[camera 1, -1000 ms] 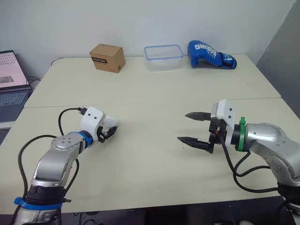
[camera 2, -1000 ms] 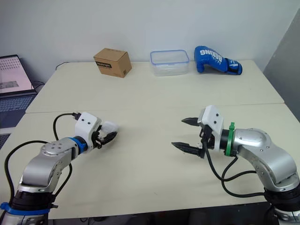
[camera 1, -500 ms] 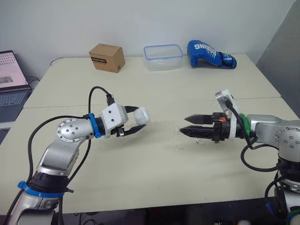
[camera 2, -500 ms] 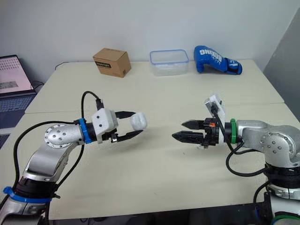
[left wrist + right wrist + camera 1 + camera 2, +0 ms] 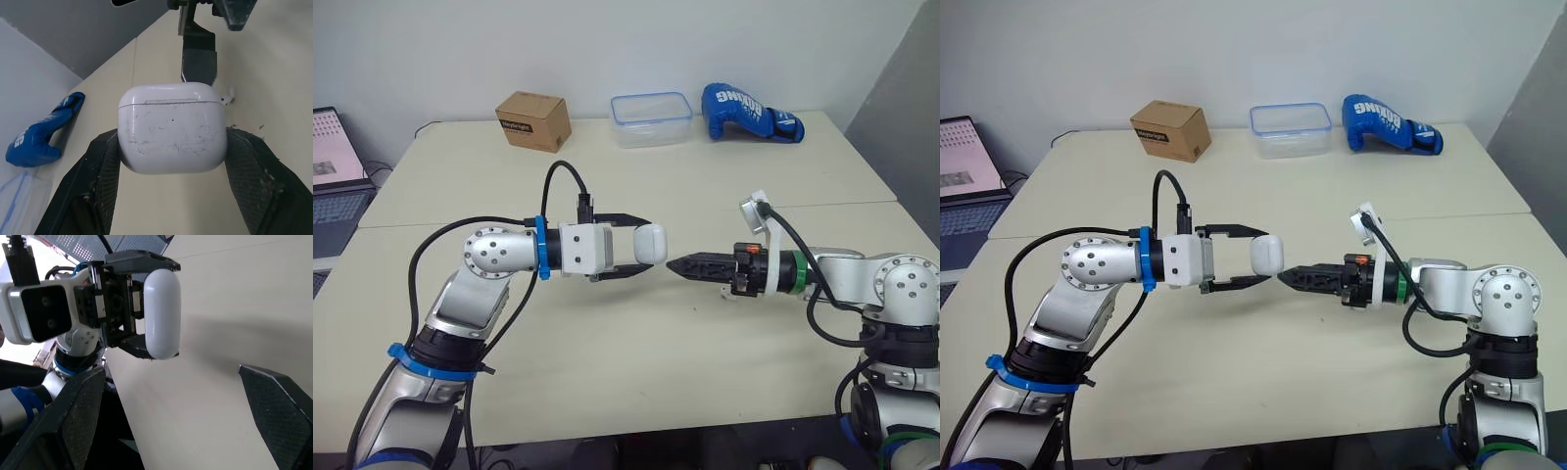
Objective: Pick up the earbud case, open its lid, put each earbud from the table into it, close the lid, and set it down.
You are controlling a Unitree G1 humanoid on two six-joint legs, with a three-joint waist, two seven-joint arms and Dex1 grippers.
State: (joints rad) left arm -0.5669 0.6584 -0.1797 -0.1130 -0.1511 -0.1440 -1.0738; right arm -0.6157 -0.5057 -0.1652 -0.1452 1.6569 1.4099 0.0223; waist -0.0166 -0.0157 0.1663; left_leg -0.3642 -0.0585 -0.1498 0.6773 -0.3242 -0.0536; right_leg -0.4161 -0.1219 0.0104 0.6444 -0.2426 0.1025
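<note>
Left gripper (image 5: pixel 643 247) holds the white earbud case (image 5: pixel 651 243) above the middle of the table (image 5: pixel 607 176), one finger clamped on each side and the lid closed. Right gripper (image 5: pixel 674 264) is level with the case, its tips just beside it, and the right wrist view shows its fingers spread apart with nothing between them. One earbud (image 5: pixel 226 100) lies on the table below the right gripper.
</note>
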